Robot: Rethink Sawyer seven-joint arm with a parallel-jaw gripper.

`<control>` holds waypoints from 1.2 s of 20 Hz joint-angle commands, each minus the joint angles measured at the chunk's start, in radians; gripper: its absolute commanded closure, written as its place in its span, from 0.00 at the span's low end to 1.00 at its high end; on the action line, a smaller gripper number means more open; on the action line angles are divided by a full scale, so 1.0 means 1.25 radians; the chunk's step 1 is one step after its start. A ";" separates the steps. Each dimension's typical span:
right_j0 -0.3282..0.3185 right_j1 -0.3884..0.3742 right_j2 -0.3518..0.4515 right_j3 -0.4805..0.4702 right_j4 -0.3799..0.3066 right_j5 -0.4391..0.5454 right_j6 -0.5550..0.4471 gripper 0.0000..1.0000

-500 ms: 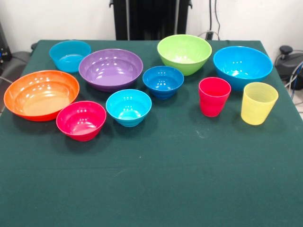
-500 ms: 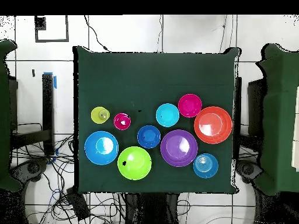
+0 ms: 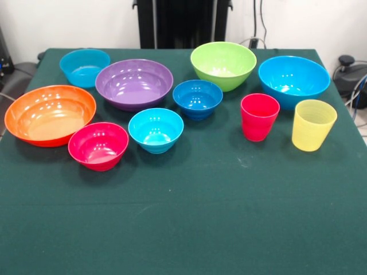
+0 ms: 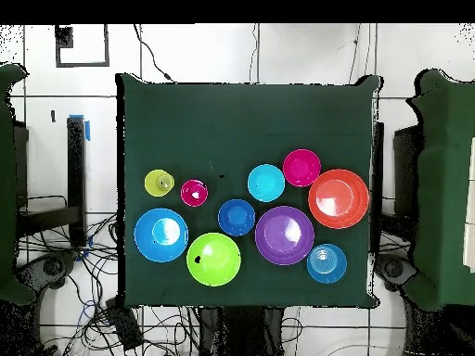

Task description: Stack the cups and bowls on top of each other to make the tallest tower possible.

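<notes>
All cups and bowls stand apart on the green table [image 3: 189,217], none stacked, so no tower shows. The red-pink cup [image 3: 259,116] [image 4: 194,192] and the yellow cup [image 3: 313,124] [image 4: 160,183] stand upright side by side. The bowls are orange [image 3: 50,114] [image 4: 338,197], purple [image 3: 134,83] [image 4: 284,235], lime green [image 3: 223,65] [image 4: 213,259], pink-red [image 3: 98,145] [image 4: 301,167], a large bright blue one [image 3: 293,80] [image 4: 160,234], a small dark blue one [image 3: 198,98] [image 4: 237,217], and two cyan ones [image 3: 155,129] [image 3: 84,66]. The gripper is not in view in either picture.
The robot's black pedestal [image 3: 183,23] stands at the table's far edge. Cables lie on the floor around the table [image 4: 83,278]. The end of the table away from the robot holds nothing.
</notes>
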 commanded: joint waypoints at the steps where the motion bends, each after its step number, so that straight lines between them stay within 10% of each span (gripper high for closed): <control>1: -0.012 -0.037 0.115 0.079 -0.015 -0.030 0.113 0.00; 24: -0.015 -0.009 0.136 0.092 -0.032 -0.086 0.142 0.00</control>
